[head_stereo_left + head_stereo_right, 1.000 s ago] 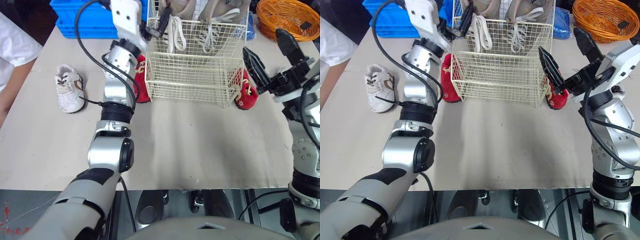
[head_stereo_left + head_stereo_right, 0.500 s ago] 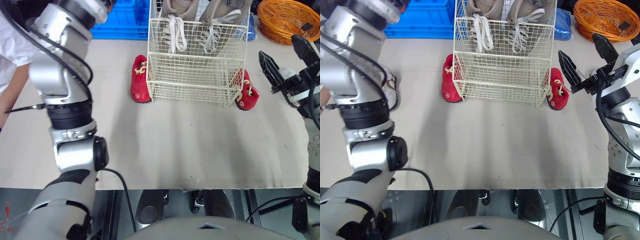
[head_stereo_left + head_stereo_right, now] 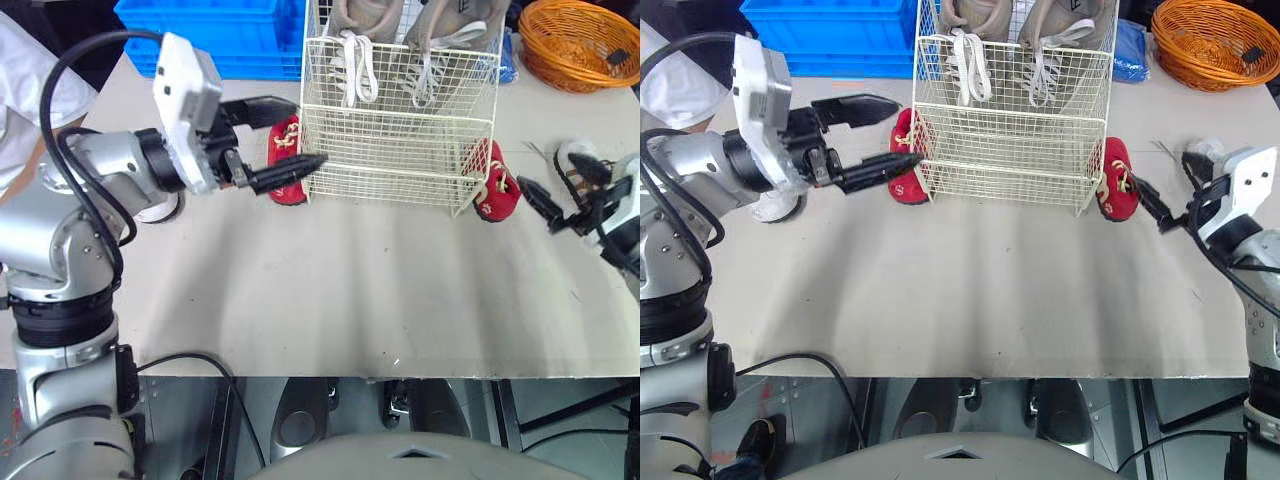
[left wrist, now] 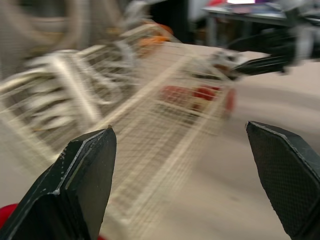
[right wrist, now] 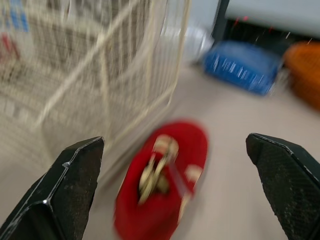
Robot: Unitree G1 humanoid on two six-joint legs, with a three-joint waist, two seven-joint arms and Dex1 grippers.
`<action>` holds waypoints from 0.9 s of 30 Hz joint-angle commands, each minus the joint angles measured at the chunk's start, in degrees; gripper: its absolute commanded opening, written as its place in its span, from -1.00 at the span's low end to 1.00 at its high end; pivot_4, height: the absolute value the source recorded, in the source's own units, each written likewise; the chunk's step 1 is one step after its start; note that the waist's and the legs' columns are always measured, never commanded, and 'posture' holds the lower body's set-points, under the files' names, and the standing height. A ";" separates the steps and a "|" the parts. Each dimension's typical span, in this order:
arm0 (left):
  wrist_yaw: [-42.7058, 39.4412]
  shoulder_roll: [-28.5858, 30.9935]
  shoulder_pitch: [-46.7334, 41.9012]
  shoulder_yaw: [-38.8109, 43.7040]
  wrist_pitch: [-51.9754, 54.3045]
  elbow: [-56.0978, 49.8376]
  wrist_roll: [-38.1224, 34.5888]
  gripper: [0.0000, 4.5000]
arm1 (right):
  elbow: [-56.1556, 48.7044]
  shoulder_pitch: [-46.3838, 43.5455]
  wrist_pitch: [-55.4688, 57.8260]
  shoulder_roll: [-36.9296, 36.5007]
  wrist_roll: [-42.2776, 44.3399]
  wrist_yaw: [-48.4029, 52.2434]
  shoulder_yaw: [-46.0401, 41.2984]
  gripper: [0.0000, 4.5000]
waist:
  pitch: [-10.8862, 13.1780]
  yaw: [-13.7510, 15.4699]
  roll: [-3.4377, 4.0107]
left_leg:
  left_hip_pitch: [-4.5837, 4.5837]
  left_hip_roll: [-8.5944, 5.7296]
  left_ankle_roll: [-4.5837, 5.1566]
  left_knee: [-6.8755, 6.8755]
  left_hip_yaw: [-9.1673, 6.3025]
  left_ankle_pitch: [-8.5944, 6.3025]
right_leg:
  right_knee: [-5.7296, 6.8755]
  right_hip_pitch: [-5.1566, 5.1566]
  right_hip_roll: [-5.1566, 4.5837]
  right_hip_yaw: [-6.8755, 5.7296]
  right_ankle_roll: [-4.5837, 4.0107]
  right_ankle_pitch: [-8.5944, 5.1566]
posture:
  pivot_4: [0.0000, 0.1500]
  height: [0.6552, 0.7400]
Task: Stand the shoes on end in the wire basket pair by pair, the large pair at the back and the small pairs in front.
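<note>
- Beige table [image 3: 350, 300] holds everything; a blue crate [image 3: 230, 40] sits at its far edge, left of centre.
- Far left: a person's white sleeve [image 3: 25, 90] at the table edge.
- White shoe [image 3: 775, 207] lies flat on the table at left, mostly hidden behind the left arm and well apart from the wire basket.
- Left gripper [image 3: 310, 130] points right toward the wire basket's left side, fingers spread wide and holding nothing. The left wrist view shows the same wide gap between the fingers.
- Left red shoe [image 3: 285, 190] lies on the table against the wire basket's left side. The lower left finger crosses in front of it; contact cannot be told.
- Wire basket [image 3: 400, 150] stands at table centre, toward the back.
- Large pair [image 3: 350, 30] of beige lace-up shoes stands on end in its back compartment, side by side.
- Right red shoe [image 3: 495, 190] lies on the table, touching the wire basket's front right corner.
- Right gripper [image 3: 1160, 170] is low over the table just right of that shoe, fingers apart and gripping nothing. One fingertip is just beside the shoe. In the right wrist view the shoe sits between the two fingers, further ahead.
- Orange basket [image 3: 585, 45] sits at the far right corner.
</note>
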 commanded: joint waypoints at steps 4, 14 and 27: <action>-1.92 2.08 0.23 -1.28 1.66 -3.81 -2.76 0.98 | 3.73 -1.73 2.47 1.21 0.48 1.19 1.28 1.00 | 0.03 0.20 0.12 | 0.26 0.01 0.00 -0.03 -0.02 0.00 | 0.01 0.24 0.02 0.00 -0.01 -0.01 | 1.00 -0.27; -1.31 1.70 -1.04 -2.77 2.14 -3.87 -3.25 0.98 | 4.66 -4.16 5.41 5.57 0.78 -1.25 2.08 1.00 | 0.03 0.31 0.18 | 0.43 0.01 0.00 -0.10 0.02 0.00 | -0.01 0.37 0.02 0.08 -0.01 -0.01 | 1.00 -0.27; -1.21 1.20 -2.11 -3.86 1.91 -2.83 -2.36 1.00 | 6.04 -4.87 3.17 7.96 -1.74 -2.70 1.77 -0.98 | 0.03 0.29 0.19 | 0.44 0.01 0.00 -0.13 0.03 -0.01 | -0.02 0.36 0.03 0.11 -0.01 -0.01 | 1.00 -0.27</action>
